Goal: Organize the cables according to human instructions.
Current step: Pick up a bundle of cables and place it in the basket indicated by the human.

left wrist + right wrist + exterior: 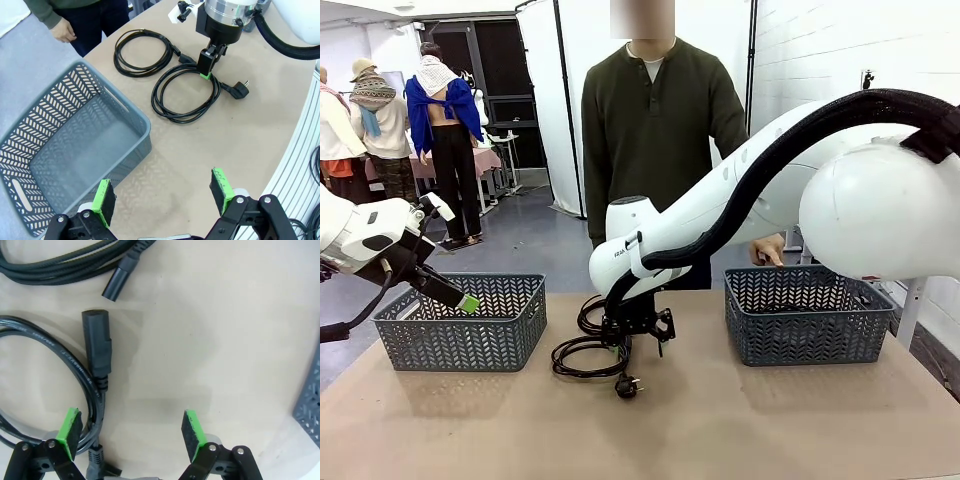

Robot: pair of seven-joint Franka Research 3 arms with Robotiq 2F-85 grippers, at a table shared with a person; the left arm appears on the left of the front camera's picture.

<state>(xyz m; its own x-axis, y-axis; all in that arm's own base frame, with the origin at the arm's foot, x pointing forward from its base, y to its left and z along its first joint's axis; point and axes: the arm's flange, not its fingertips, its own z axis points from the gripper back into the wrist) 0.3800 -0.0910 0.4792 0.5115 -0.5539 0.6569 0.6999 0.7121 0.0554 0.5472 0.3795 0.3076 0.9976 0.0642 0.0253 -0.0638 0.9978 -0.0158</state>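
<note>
Two of the cables lie coiled mid-table. The nearer cable (582, 357) (185, 95) (75, 375) ends in a round plug (627, 385) (240, 90) and a block connector (97, 347). The farther cable (590, 315) (142, 52) (60, 265) lies just behind it. My right gripper (640, 340) (209, 67) (131, 430) is open and low over the nearer coil, with strands running just inside one pad (70, 432). My left gripper (465, 300) (162, 195) is open and holds nothing, above the left basket's corner. The human (655, 130) stands at the far side.
A grey basket (460, 335) (125, 107) stands at the left and a matching one (810, 330) (310, 405) at the right. The person's hand (767, 250) hangs near the right basket's far rim. Bare tabletop lies in front of the cables.
</note>
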